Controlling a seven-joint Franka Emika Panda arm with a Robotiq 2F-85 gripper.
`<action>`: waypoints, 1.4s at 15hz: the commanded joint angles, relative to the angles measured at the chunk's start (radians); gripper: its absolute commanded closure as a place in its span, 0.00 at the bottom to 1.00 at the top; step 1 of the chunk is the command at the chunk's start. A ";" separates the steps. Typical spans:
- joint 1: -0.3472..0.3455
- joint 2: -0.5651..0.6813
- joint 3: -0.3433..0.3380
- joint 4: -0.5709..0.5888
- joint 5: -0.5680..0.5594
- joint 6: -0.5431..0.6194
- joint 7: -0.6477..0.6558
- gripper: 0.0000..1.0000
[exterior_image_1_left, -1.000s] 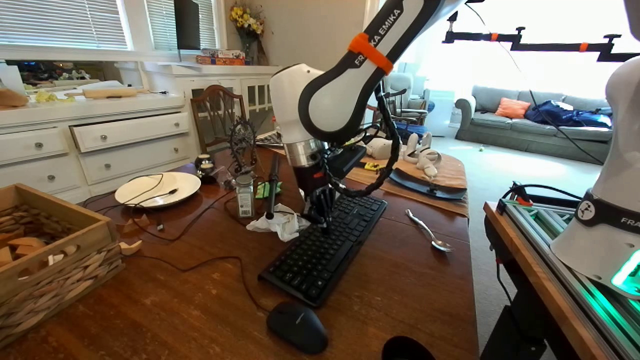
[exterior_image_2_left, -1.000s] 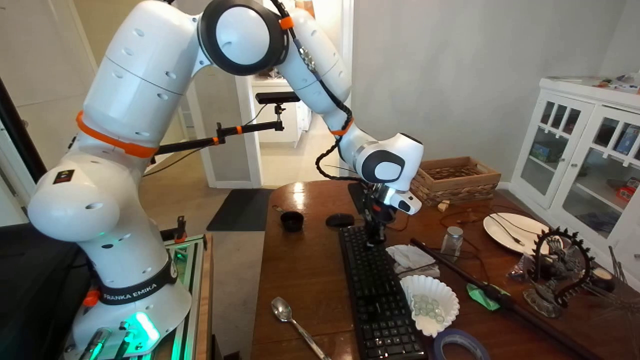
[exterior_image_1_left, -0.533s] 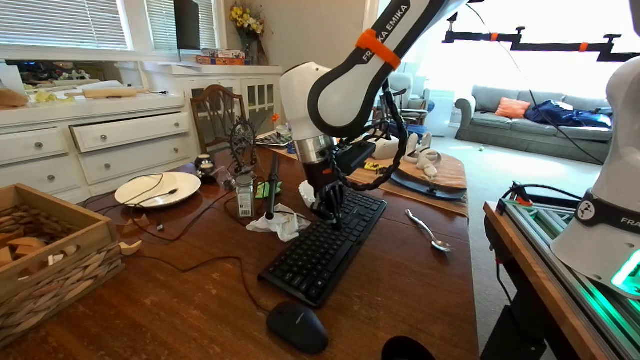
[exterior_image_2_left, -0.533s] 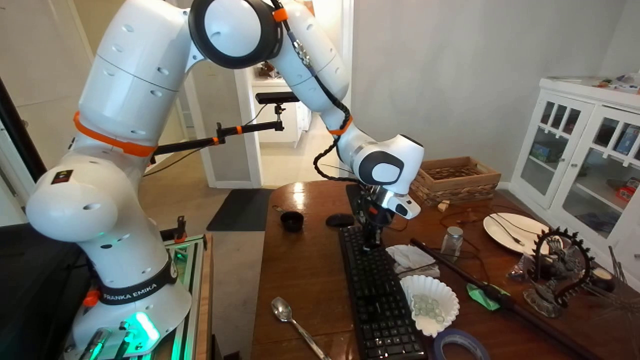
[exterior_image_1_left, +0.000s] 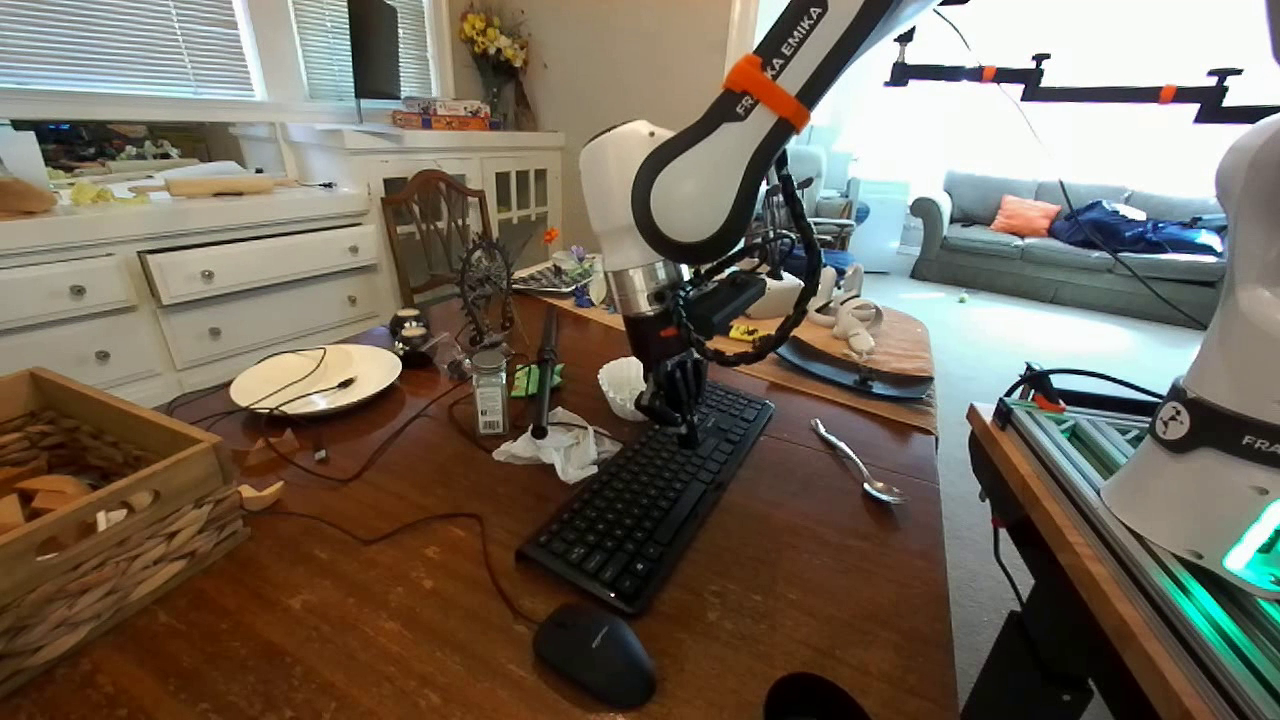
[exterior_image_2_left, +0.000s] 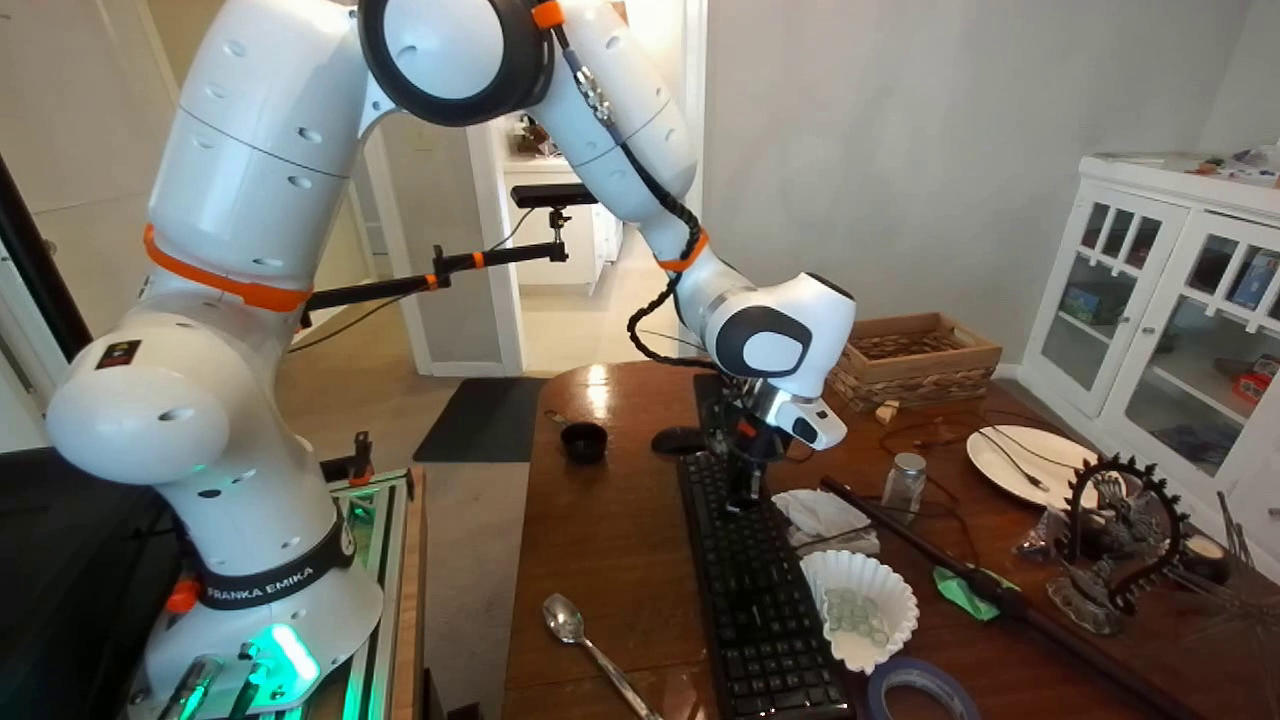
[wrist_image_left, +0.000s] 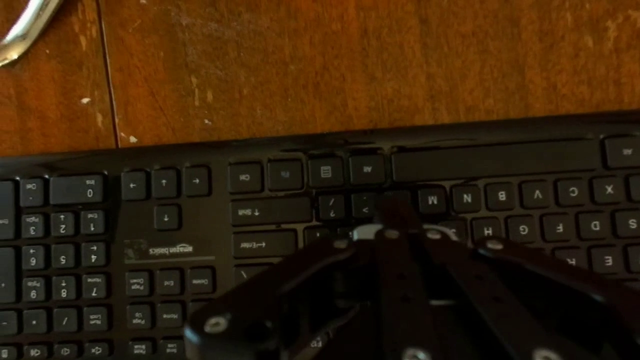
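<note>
- Keyboard (exterior_image_1_left: 620, 540): laid flat on the wooden tabletop (exterior_image_1_left: 420, 620); in an exterior view it is stretched from the near middle toward the far right, and in the wrist view its letters are seen upside down.
- Fingers (wrist_image_left: 397, 270): pressed together and pointed down over the keyboard; in the wrist view their tips are placed just left of the M key (wrist_image_left: 432, 200), and whether a key is touched cannot be told.
- Mouse (exterior_image_1_left: 595, 655): set near the keyboard's near end in an exterior view.
- Spoon (exterior_image_1_left: 860, 462): laid right of the keyboard, apart from it, in an exterior view.
- White bundle (exterior_image_1_left: 560, 448): left crumpled close beside the keyboard, on its left in an exterior view.
- Fluted bowl (exterior_image_2_left: 862, 568): set just right of the keyboard in an exterior view, with glass pieces (exterior_image_2_left: 855, 612) held in it; a roll of blue tape (exterior_image_2_left: 915, 673) is laid on its near side.
- Jar (exterior_image_1_left: 490, 395): stood upright left of a black rod (exterior_image_1_left: 546, 375) in an exterior view; farther left, a black cable (exterior_image_1_left: 346, 383) is draped over a white plate (exterior_image_1_left: 372, 366).
- Basket (exterior_image_1_left: 120, 570): placed at the near left in an exterior view, with wooden blocks (exterior_image_1_left: 50, 490) held inside.
- Black cup (exterior_image_2_left: 584, 442): set left of the mouse, toward the far end, in an exterior view.
</note>
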 joint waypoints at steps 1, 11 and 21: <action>-0.014 -0.014 0.000 -0.029 0.012 0.031 -0.012 1.00; -0.019 0.026 0.005 -0.008 0.007 0.083 -0.042 1.00; -0.018 0.048 0.019 -0.004 0.016 0.104 -0.068 1.00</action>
